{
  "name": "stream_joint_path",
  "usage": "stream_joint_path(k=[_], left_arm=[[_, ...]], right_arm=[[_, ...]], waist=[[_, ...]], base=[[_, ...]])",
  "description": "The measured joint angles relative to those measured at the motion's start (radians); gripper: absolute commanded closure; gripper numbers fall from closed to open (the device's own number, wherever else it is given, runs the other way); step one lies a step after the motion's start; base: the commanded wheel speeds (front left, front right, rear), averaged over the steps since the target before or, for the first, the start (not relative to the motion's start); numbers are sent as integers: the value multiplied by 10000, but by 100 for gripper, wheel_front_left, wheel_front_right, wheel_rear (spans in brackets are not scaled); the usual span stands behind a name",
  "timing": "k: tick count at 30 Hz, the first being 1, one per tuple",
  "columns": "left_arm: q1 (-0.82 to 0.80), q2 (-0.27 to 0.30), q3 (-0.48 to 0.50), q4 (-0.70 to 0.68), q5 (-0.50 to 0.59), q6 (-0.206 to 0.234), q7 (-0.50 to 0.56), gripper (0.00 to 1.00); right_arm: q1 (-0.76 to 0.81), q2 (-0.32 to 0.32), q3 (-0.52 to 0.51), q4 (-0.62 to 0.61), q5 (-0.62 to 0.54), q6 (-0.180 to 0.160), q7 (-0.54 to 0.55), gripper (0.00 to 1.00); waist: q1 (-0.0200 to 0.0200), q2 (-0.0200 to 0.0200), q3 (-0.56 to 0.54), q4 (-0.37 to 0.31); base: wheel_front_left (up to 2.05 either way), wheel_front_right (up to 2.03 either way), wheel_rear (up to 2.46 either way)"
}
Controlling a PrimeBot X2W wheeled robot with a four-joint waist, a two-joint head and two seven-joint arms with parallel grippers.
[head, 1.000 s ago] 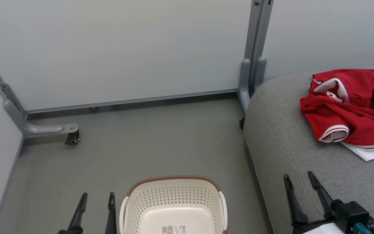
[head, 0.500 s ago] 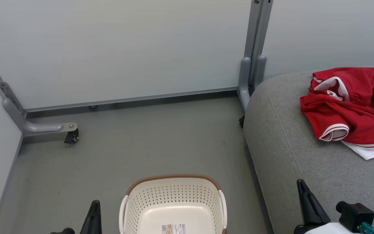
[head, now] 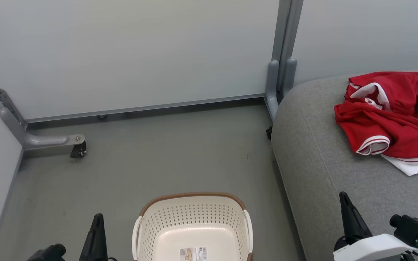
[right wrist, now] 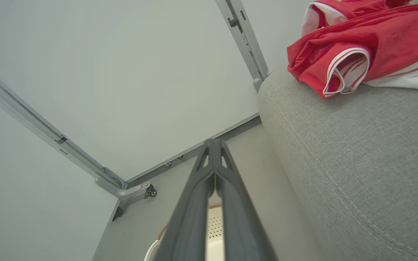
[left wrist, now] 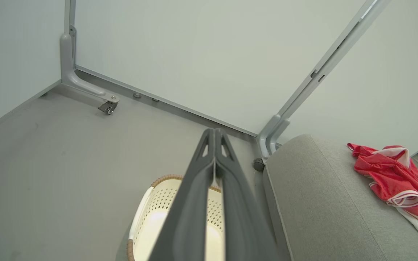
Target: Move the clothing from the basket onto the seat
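**Stock check: laundry basket empty, red sportswear on sofa cushion**

**Item 1, clothing** (head: pixel 386 119). Bright-red sports garments with white stripes and trim. There appear to be 2, heaped together and touching. They lie on the grey sofa cushion (head: pixel 321 163), toward its back and well in from the rounded edge that faces the floor. A white hem lies flat at the near side of the heap.

**Item 2, laundry basket** (head: pixel 194 197). Cream perforated plastic with a brown rim, standing on the grey floor just beside the cushion. It holds 0 garments. A paper label (head: pixel 193 253) lies on its bottom.

**Item 3, left gripper** (head: pixel 98 217). It sits low, just left of the basket. Its 2 dark fingers are pressed together at the tips and pinch nothing.

**Item 4, right gripper** (head: pixel 344 195). It is over the near part of the cushion, well apart from the heap. Its fingers are likewise pressed together, with nothing between them.

**Assessment.** The transfer looks not yet begun. The step in hand is judged to be the closing of both empty grippers.

**Handling notes.**
- Confirm from the head view that only the label shows on the basket bottom.
- Bring the right arm in along the near side of the cushion so the fingertips do not catch the loose white hem and drag the heap.
- Keep the left fingers off the basket's side handle, since the light plastic would likely skid if nudged.
- The soft heap looks settled and needs no straightening.
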Motion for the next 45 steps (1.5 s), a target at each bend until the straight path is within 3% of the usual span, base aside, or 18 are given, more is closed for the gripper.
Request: stream_joint_path(k=[20,45], left_arm=[[-657,77,330,194,-2991,-167,673,100],[-1327,127,729,430,-5896,-328,1388,100]], right_arm=[[-592,-56,-286,299,2922,-2,669,100],[-1224,-69,-635,606,5800,-6,1390,100]], waist=[[0,0,172,-65],[0,0,387,-147]], base=[[0,0,0],[0,0,0]])
